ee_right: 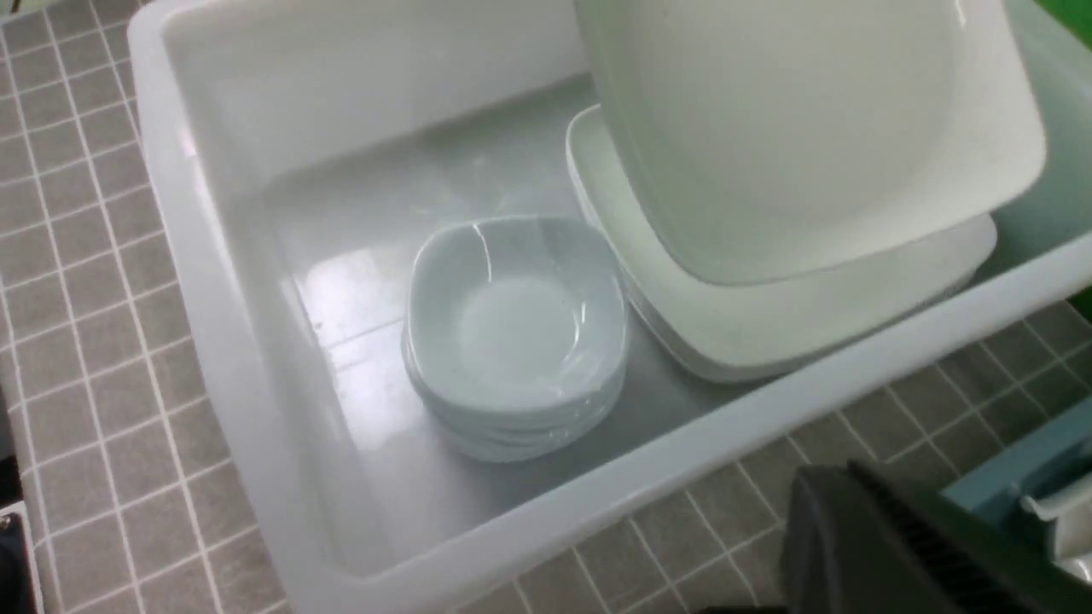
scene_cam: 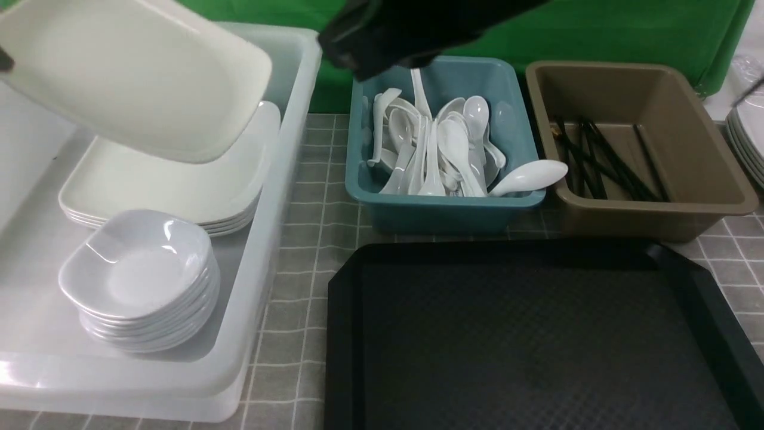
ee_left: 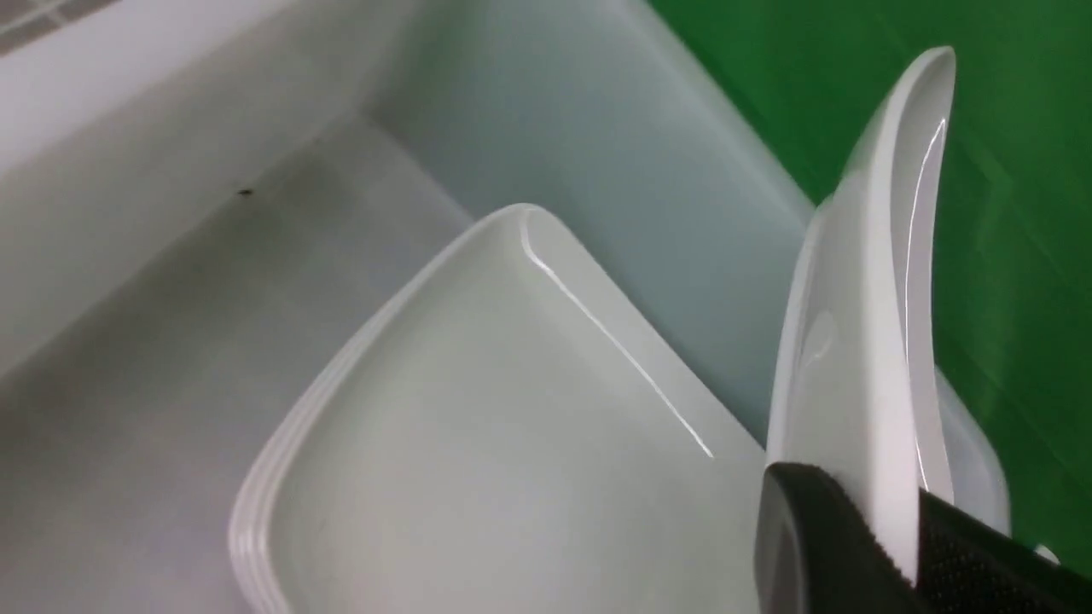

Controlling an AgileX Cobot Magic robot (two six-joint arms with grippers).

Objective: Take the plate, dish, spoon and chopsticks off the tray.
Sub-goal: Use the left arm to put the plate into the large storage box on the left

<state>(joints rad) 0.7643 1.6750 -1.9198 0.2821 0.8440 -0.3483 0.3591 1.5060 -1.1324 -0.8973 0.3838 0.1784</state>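
Observation:
My left gripper (ee_left: 887,503) is shut on the rim of the large white plate (scene_cam: 137,71), which hangs tilted above a stack of like plates (scene_cam: 173,185) in the white bin. In the right wrist view the plate (ee_right: 810,128) hovers just over that stack. My right gripper (ee_right: 845,486) is shut with nothing in it. It shows as a dark blur (scene_cam: 382,42) over the teal bin's back left corner. The black tray (scene_cam: 537,334) lies at the front. Small dishes (scene_cam: 140,269) are stacked in the white bin. Spoons (scene_cam: 444,149) fill the teal bin, and chopsticks (scene_cam: 603,158) lie in the brown bin.
The white bin's wall (scene_cam: 280,197) stands left of the tray. The teal bin (scene_cam: 441,209) and the brown bin (scene_cam: 716,179) sit side by side behind the tray. One spoon (scene_cam: 528,177) rests on the teal bin's rim. More plates (scene_cam: 746,137) are stacked at the right edge.

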